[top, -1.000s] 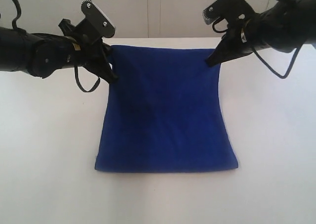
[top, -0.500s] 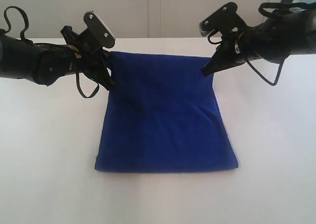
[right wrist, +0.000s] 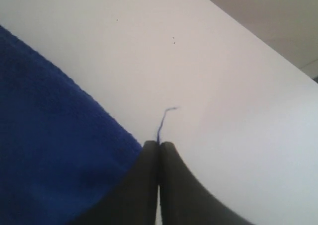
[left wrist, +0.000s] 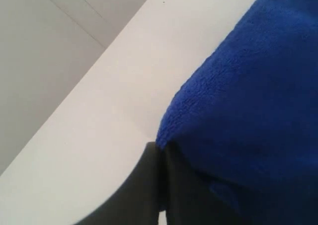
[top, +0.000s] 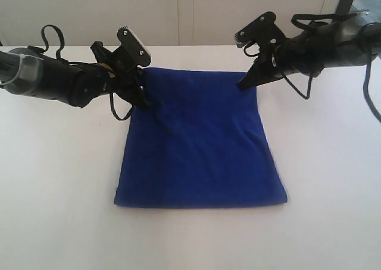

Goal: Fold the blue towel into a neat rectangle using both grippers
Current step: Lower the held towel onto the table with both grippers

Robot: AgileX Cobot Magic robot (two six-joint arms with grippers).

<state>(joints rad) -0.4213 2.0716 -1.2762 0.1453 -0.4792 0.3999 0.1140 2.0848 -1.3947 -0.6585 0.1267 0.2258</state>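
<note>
The black left arm (top: 53,79) reaches in low from the left edge, nearly level with the white desk (top: 59,186), its wrist angled down toward the middle. The left fingers (top: 137,92) are pressed together on the far-left corner of the deep royal-blue soft cloth towel (top: 199,145). The towel lies at the desk's centre, near edge flat. The black right arm (top: 321,43) slopes down from the far right. The right fingers (top: 249,79) pinch the far-right corner, where a loose blue thread (right wrist: 164,116) sticks out.
</note>
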